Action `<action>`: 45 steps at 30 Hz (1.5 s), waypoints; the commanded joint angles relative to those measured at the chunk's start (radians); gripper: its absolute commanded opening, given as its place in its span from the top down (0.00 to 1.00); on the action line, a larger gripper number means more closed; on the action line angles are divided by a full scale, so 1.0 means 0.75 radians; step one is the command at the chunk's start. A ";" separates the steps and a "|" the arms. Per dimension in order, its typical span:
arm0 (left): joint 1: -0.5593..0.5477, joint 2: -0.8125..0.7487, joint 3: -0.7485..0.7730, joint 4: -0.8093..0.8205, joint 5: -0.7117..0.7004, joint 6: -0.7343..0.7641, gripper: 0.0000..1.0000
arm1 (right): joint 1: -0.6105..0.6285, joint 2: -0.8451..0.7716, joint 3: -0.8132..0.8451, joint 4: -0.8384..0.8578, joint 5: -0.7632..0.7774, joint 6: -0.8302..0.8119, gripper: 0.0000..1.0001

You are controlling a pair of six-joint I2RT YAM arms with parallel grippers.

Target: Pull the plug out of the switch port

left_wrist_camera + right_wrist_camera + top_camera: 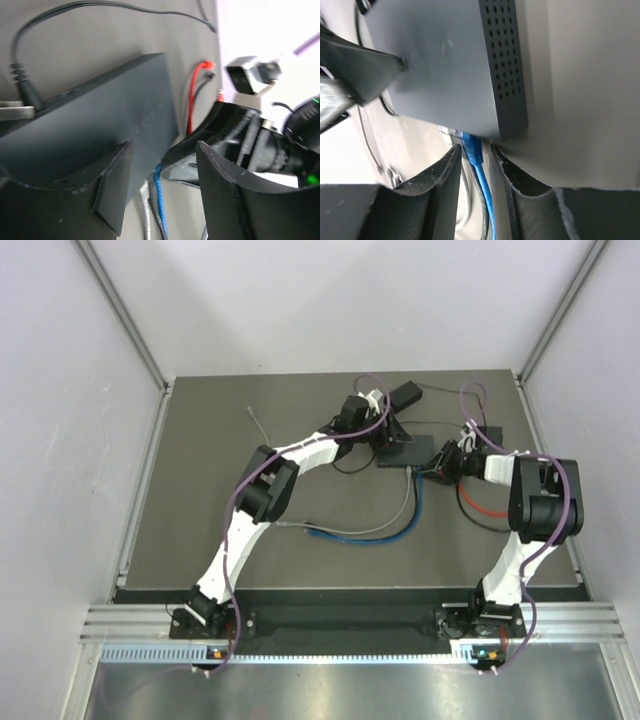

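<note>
Switch (415,452) on the far centre of the table (200,450); blue plug (471,145) seated in its near edge. Right gripper (475,151) narrow astride that plug, clamping not discernible. Left gripper (164,148) wide, one finger (114,187) on the switch's top. Red cable (192,95) lies right of the switch, grey cable (145,212) beside the plug.

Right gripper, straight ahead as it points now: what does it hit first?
Probably the socket edge of the flat dark grey switch box, close ahead of the right gripper; the blue cable lies between its fingers. Depth is uncertain.
</note>
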 commanded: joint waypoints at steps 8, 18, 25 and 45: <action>0.007 0.058 0.150 -0.346 -0.052 0.058 0.43 | -0.014 0.102 -0.090 0.369 -0.085 0.234 0.69; 0.007 0.064 0.154 -0.385 -0.029 0.074 0.44 | -0.039 0.153 -0.168 0.594 -0.101 0.473 0.77; 0.009 0.070 0.156 -0.387 -0.015 0.072 0.44 | -0.041 0.174 -0.076 0.419 -0.079 0.468 1.00; 0.013 0.174 0.256 -0.334 0.055 -0.030 0.44 | -0.074 0.403 0.420 -0.790 -0.220 -0.259 1.00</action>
